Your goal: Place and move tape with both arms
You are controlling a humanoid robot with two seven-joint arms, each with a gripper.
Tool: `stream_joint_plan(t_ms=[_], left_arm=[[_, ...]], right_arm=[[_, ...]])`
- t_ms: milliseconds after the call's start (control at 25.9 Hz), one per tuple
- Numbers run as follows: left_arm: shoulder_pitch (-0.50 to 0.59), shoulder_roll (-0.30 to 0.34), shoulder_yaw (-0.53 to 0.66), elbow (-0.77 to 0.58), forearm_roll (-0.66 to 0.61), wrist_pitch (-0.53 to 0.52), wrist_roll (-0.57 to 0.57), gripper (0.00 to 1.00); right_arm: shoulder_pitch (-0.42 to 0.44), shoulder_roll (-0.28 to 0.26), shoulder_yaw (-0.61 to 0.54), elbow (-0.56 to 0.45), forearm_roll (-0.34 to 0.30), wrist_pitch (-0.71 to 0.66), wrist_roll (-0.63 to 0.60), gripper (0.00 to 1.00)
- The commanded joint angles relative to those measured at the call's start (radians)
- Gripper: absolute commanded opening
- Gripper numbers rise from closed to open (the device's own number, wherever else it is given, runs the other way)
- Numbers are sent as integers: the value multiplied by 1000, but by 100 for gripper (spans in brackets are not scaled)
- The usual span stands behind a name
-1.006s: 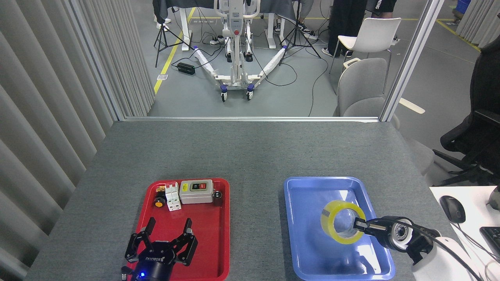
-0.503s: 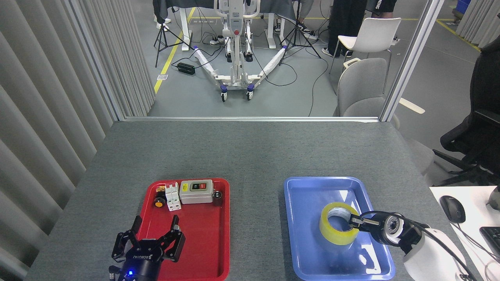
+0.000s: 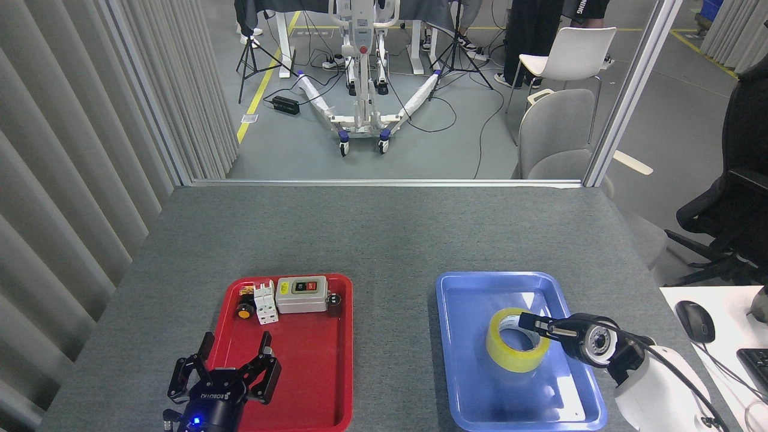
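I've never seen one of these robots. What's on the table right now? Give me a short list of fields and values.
table: grey, holds two trays
red tray: on the left, holds a grey switch box, a white breaker and a small round black-and-orange part at its far end
blue tray: on the right, holds the tape
tape: yellow roll, lying flat in the blue tray
left gripper: over the red tray's near left corner, jaws open, empty
right gripper: at the tape's rim; grip unclear
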Motion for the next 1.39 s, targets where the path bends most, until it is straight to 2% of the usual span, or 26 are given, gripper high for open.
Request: stream_joint_plan(t_ms=[0,77,155,232,271,387,464,503,619,773,851,967,1044,1354], left_arm=[[-2,0,-1,0,0,-2,1,100],[-2,8,-1,0,0,-5,1,100],[-3,20,-1,0,0,-5,1,100],[-2,35,-1,0,0,-5,1,100],[0,43,-1,0,0,-5,1,100],[-5,60,-1,3,0,-5,1,100],[-8,63,-1,5,0,-5,1,100],[-8,63,-1,3,0,-3,1,100],[-19,60,-1,9,0,-2,1,100],[-32,55,-1,12,0,0,1,100],[-39,54,-1,14,0,0,1,100],[-43,60,-1,14,0,-2,1,100],[-43,60,-2,14,0,-3,1,100],[-43,54,-2,26,1,-3,3,100]], right_arm=[[14,-6,-42,-40,30,-16,-92,99],[37,-1,-118,-42,76,-79,-149,99],[71,8,-226,-59,162,-196,-195,99],[120,59,-336,-83,274,-291,-258,99],[155,103,-393,-99,355,-335,-310,99],[230,184,-489,-177,590,-391,-472,99],[279,223,-511,-221,698,-389,-600,99],[296,232,-512,-240,728,-386,-664,99],[344,230,-511,-296,741,-383,-810,99],[430,208,-503,-338,731,-384,-911,99],[465,166,-499,-344,682,-387,-916,99],[514,91,-459,-344,543,-391,-916,99],[534,28,-408,-346,487,-386,-917,99],[582,23,-402,-339,474,-383,-916,100]])
